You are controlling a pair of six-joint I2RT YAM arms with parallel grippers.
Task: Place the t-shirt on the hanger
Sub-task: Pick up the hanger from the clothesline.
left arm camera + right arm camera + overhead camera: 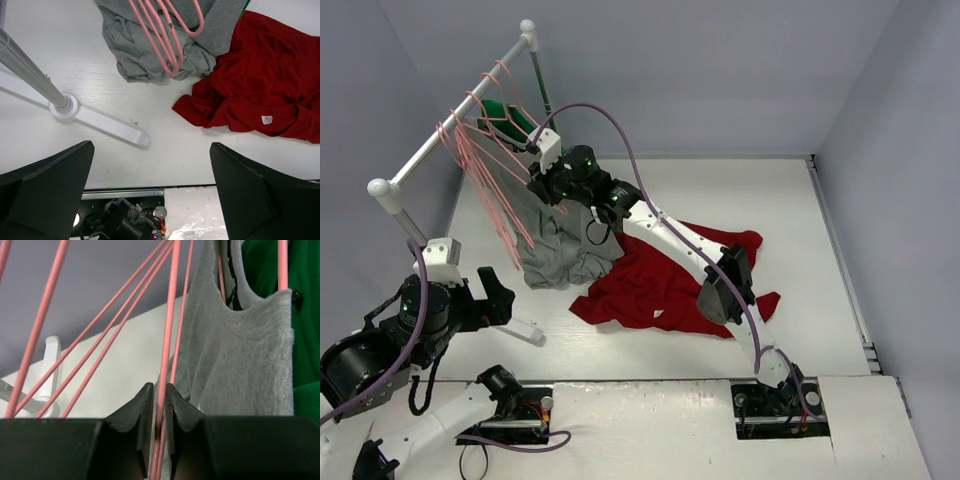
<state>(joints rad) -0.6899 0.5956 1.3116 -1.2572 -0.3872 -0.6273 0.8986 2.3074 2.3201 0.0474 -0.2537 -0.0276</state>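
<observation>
At the rack (415, 148) — right gripper (160, 390) clamps a thin pink wire hanger (167, 340).

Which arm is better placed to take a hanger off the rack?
Right: the right gripper is shut on the hanger at the rack; the left gripper hangs open, touching no hanger.

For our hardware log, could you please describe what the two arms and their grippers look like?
Left arm and right arm have white links and black joint housings. A purple cable runs along each. Fingers are black wedges.
</observation>
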